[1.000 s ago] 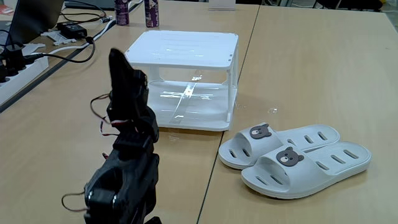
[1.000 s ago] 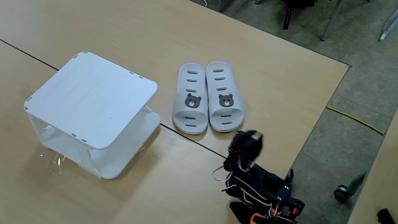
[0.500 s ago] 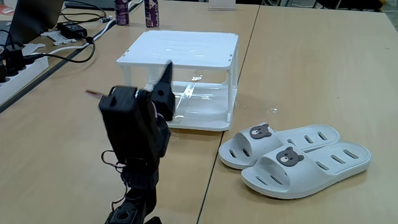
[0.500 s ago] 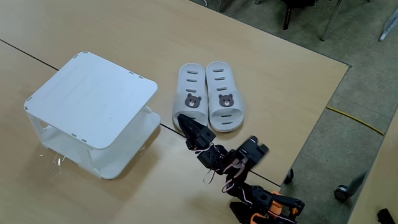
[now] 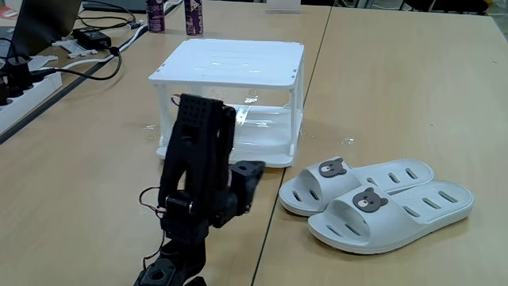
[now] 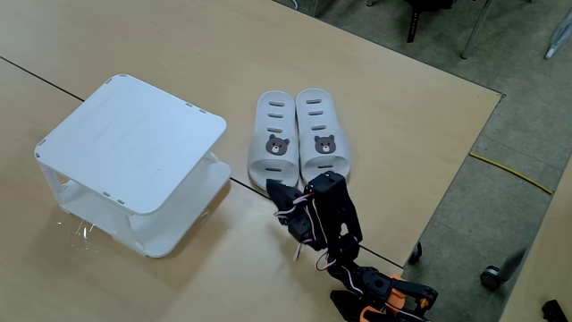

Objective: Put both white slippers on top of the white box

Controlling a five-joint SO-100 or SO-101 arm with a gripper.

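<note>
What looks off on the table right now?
Nothing stands out. Both slippers lie side by side, upright and undamaged; the box stands level with its top bare; the pincer sits near the slippers' toes.

I see a light wood table (image 5: 397, 95) made of panels joined at dark seams, and its edge meets grey floor in a fixed view (image 6: 465, 161). The white box (image 5: 234, 99) stands directly on it, and the white slippers (image 5: 377, 202) lie side by side on it, near the box but apart from it. At the far left edge I note a white power strip (image 5: 24, 95) with black cables (image 5: 87, 67), and two dark bottles (image 5: 175, 16) at the back.
</note>
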